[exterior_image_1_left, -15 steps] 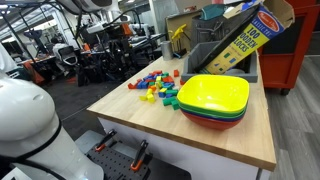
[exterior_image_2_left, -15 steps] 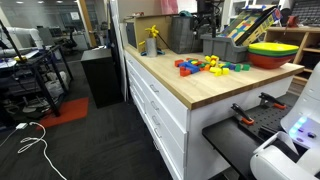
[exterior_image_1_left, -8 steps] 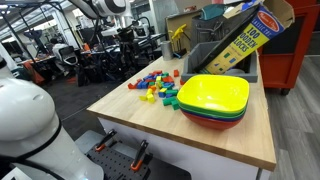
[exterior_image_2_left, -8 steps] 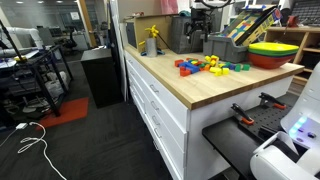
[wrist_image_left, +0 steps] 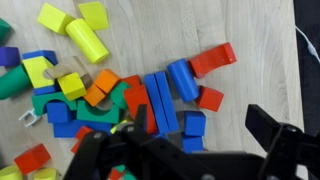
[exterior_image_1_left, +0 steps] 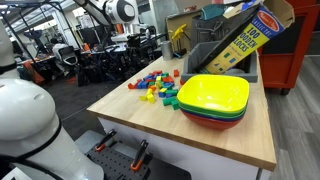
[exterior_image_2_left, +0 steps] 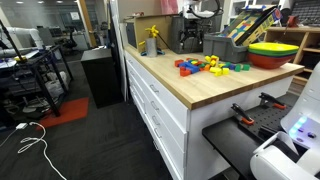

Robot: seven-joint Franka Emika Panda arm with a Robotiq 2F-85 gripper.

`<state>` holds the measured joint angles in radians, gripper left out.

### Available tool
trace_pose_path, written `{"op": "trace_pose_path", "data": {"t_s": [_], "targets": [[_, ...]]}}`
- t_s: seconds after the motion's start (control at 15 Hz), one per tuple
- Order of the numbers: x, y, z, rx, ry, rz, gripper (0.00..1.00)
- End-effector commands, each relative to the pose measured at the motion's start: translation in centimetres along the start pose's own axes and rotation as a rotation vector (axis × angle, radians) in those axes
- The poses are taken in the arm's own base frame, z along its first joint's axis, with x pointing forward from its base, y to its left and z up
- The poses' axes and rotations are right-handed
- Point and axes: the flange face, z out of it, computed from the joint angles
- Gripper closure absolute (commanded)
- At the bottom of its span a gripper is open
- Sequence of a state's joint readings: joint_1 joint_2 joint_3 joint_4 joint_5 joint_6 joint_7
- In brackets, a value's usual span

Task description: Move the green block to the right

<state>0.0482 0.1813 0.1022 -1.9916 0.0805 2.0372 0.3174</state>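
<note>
Claw hangs over the block pile on the wooden table, jaws spread wide, gripping nothing. In the wrist view the green block sits mid-pile, touching an orange block and just beside a red block. A stack of bowls sits near the pile in an exterior view.

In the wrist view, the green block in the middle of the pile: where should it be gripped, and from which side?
Probably from straight above: the green block lies flat on the table, hemmed in by an orange block and red blocks. Grip across its two freest edges; which those are is hard to tell.
</note>
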Motion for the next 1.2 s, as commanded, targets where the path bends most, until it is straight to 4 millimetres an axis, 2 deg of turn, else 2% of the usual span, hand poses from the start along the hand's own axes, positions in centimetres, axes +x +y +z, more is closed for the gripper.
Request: {"op": "trace_pose_path", "data": {"t_s": [0.0, 0.33, 0.6, 1.13], "targets": [[2.7, -0.9, 0.7, 0.004, -0.007, -0.045, 0.0], [5.9, -2.2, 1.5, 0.021, -0.016, -0.077, 0.0], [9.0, -2.3, 1.6, 0.022, -0.002, -0.05, 0.0], [14.1, 0.6, 1.5, 0.012, 0.006, 0.028, 0.0]]}}
